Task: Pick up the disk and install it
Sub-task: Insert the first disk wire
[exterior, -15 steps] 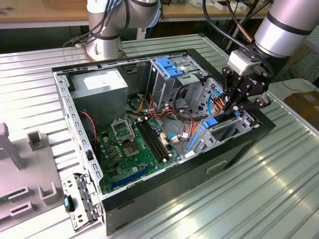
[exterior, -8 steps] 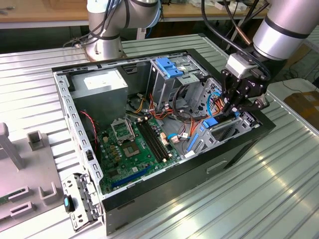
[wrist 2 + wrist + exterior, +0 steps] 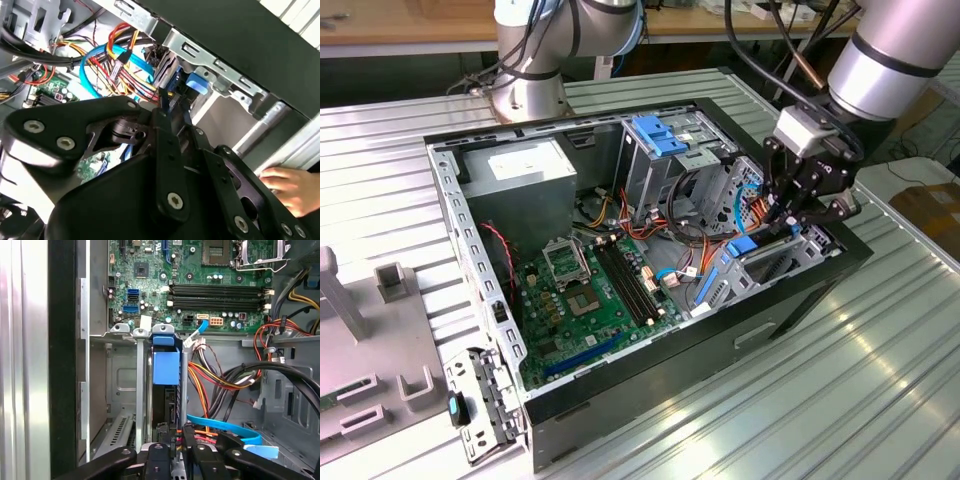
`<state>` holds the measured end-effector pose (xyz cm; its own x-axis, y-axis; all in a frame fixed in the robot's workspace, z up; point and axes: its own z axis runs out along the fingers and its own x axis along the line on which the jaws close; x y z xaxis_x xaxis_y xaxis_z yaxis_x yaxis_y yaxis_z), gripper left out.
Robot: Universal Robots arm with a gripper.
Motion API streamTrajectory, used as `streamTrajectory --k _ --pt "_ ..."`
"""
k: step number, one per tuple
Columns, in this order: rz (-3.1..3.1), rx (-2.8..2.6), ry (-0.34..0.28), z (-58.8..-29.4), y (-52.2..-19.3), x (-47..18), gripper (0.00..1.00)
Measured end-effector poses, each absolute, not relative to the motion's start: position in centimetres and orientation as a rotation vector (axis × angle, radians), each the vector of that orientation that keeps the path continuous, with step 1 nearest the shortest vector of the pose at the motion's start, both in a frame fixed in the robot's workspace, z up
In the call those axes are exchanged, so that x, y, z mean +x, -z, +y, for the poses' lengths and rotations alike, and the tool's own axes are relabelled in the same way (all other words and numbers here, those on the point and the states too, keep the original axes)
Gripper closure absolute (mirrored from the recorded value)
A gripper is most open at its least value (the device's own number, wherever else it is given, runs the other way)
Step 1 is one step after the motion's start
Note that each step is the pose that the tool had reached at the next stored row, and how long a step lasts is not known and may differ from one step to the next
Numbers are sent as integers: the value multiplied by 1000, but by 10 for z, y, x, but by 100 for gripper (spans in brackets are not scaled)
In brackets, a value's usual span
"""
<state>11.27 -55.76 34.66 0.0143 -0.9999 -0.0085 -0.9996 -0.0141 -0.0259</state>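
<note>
No readable text

The white label (image 3: pixel 520 163) on the grey power supply (image 3: pixel 515 185) shows no legible print.

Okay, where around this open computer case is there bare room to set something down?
The ribbed metal table is bare in front of the computer case and along the exterior view's right. Inside it is crowded: cables beside the motherboard, with the gripper at the drive bay by the disk.

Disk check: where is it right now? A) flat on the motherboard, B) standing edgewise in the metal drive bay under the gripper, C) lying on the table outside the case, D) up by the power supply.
B: the disk stands edgewise between the drive bay walls, with the gripper directly over it.
</note>
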Motion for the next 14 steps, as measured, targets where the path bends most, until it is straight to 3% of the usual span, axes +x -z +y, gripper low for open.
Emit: streamTrajectory --k 5,6,8,14 --pt "2188 -2220 19 -558 -351 113 76" --pt "2189 -2220 19 -558 -352 113 84" --pt "2189 -2220 19 -558 -352 113 89" --pt "2189 -2220 19 -558 -354 113 89"
